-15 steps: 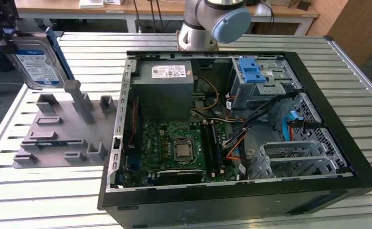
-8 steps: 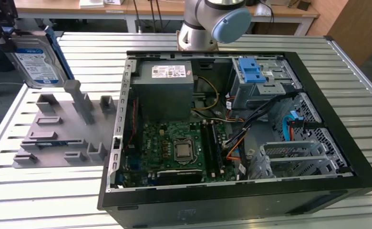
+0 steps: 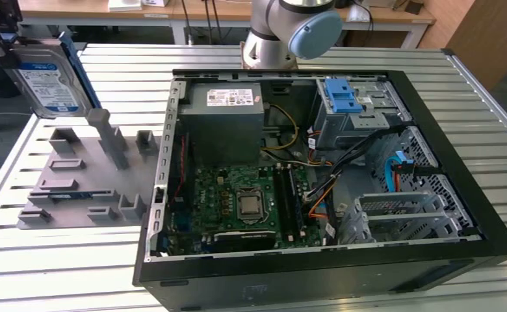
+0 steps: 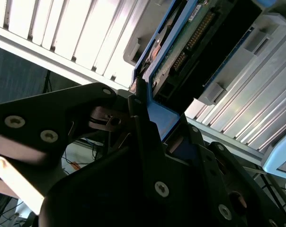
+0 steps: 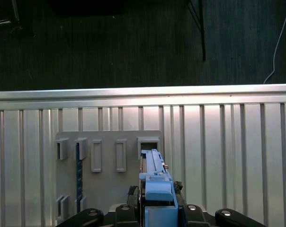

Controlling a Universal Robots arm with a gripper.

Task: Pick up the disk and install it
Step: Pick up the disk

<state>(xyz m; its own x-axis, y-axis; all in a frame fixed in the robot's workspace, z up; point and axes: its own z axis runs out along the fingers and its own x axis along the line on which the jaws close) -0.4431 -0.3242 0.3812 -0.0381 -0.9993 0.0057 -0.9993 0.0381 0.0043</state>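
The disk (image 3: 52,79), silver with a white-and-blue label and blue side rails, hangs upright in the air at the exterior view's far left, above the grey holder plate (image 3: 84,175). My gripper (image 3: 0,40) is shut on it from above. In the first wrist view the disk (image 5: 155,177) is seen edge-on, its blue rail rising from the gripper (image 5: 157,213) over the holder plate (image 5: 110,189). The second wrist view shows the disk's green circuit board (image 4: 192,40) and blue rail clamped between the black fingers (image 4: 140,101).
The open computer case (image 3: 323,175) lies on the slatted metal table (image 3: 487,104), with a grey power-supply box (image 3: 223,120), the motherboard (image 3: 245,201) and a blue latch on a metal drive cage (image 3: 344,97). The arm's base (image 3: 279,32) stands behind the case.
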